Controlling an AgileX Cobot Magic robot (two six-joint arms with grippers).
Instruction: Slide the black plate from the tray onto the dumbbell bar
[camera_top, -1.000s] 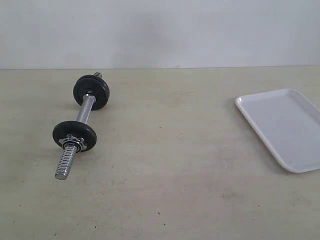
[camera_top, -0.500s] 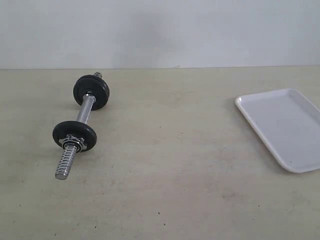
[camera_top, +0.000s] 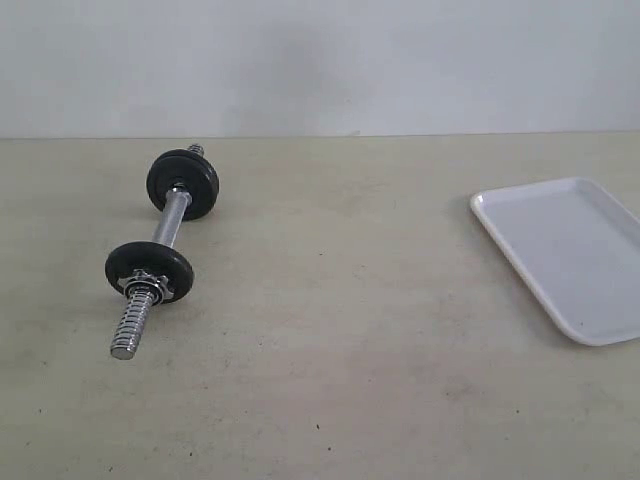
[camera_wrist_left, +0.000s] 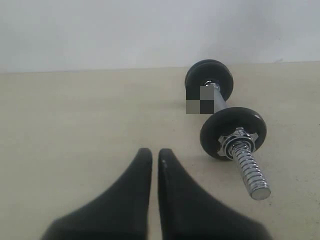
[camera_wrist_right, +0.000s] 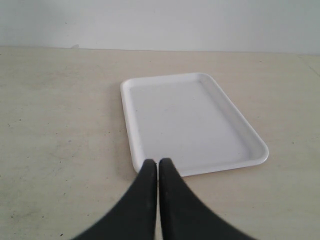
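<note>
Nothing has moved in the past second. My left and right jaws are both closed, empty. Two black plates (camera_top: 165, 262) sit on the dumbbell bar (camera_top: 172, 218), well apart from the tray (camera_top: 570, 250) on the worktop (camera_top: 350, 350).

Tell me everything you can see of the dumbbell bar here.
The dumbbell bar is a chrome rod resting on the beige table, left in the exterior view. Its middle is smooth, its near end coarsely threaded. It carries a black near disc, with a silver collar nut against it, and a black far disc.

Lab-like test bench: beige tabletop (camera_top: 350, 380), plain white wall (camera_top: 320, 60).
</note>
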